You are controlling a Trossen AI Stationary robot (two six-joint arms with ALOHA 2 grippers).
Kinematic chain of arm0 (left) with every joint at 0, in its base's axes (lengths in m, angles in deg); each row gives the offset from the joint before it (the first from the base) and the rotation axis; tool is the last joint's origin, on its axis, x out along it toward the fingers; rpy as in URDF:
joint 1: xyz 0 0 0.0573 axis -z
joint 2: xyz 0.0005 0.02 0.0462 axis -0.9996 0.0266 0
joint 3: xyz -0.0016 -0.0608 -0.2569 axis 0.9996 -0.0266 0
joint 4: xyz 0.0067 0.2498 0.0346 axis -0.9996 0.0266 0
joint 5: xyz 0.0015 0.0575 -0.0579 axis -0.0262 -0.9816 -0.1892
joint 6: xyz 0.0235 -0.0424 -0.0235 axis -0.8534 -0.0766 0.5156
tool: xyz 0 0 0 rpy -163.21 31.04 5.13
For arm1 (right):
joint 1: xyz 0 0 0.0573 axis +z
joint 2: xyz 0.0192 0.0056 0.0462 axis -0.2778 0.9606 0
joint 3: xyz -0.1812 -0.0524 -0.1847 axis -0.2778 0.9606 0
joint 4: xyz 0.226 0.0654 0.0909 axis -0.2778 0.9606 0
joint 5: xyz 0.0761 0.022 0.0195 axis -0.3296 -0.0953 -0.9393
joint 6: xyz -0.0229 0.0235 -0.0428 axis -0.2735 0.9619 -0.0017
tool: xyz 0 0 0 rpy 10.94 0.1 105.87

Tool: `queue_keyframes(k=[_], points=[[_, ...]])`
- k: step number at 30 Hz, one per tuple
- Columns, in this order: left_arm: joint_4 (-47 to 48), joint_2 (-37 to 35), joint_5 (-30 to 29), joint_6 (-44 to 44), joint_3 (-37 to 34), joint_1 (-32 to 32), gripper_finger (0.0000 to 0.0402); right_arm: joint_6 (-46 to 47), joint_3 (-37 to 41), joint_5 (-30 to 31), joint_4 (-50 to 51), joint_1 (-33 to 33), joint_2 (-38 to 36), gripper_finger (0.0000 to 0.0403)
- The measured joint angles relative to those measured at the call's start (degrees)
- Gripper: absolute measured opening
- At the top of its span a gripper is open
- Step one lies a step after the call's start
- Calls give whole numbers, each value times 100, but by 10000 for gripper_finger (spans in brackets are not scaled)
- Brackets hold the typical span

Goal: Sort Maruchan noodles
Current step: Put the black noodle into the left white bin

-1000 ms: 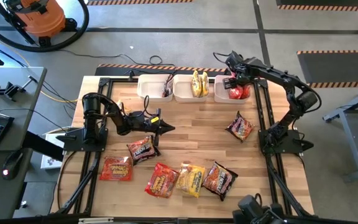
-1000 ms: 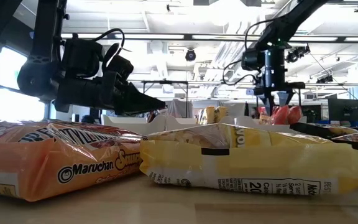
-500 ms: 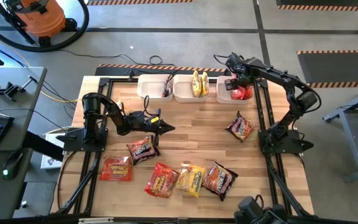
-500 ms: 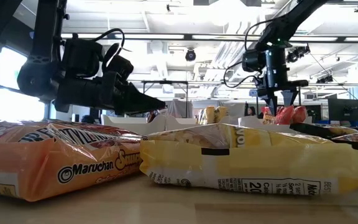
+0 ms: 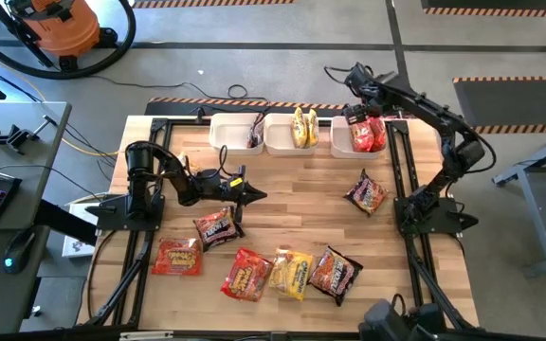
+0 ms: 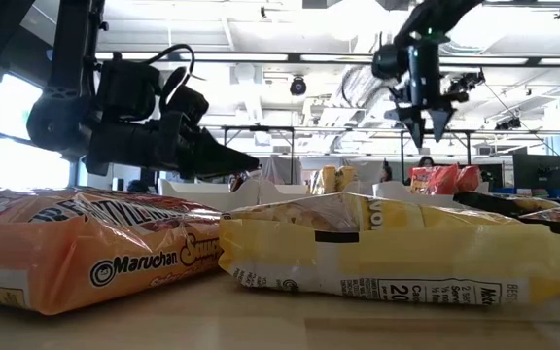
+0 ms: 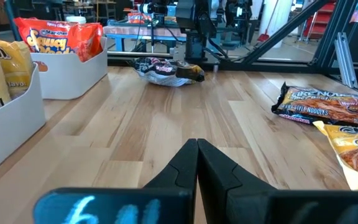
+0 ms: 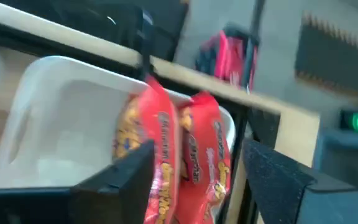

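The right gripper (image 5: 356,112) hung above the right bin (image 5: 339,144) at the upper right of the high view, jaws spread wide and empty; two red packets (image 5: 367,135) stood on edge in that bin just below the jaws, long axes running up the frame. The middle bin (image 5: 277,138) held yellow packets (image 5: 302,126). The left gripper (image 5: 251,196), jaws closed on nothing, hovered over the surface (image 5: 301,185) left of centre, above a dark packet (image 5: 218,227). Five more packets lay flat along the lower surface and at right.

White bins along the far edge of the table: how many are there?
3, in a row: left bin, middle bin with yellow packets, right bin with red packets.
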Motion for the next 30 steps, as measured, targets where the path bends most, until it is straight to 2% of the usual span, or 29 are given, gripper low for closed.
queue_keyframes(k=[4,10,12,18,21,25,30], points=[[-168,-2,0,44,-39,0,0,-454,704,-345,-1334,291,-646,158],[-407,-4,1,44,-181,0,0,-655,2961,-1193,-4541,907,-1880,30],[-408,-4,2,44,-202,-3,0,-697,3759,-1362,-5673,1244,-2227,8],[-408,-8,58,293,-216,-131,0,-912,5893,-1452,-9815,2312,-2731,26],[-408,-124,402,582,-212,-246,0,-955,6692,-1743,-11600,2569,-2700,27],[-377,-491,801,901,-214,-315,0,-838,7295,-2367,-12521,2613,-2696,27],[656,-1556,636,1082,-212,-301,0,-656,7423,-2568,-12461,2610,-2693,29]])
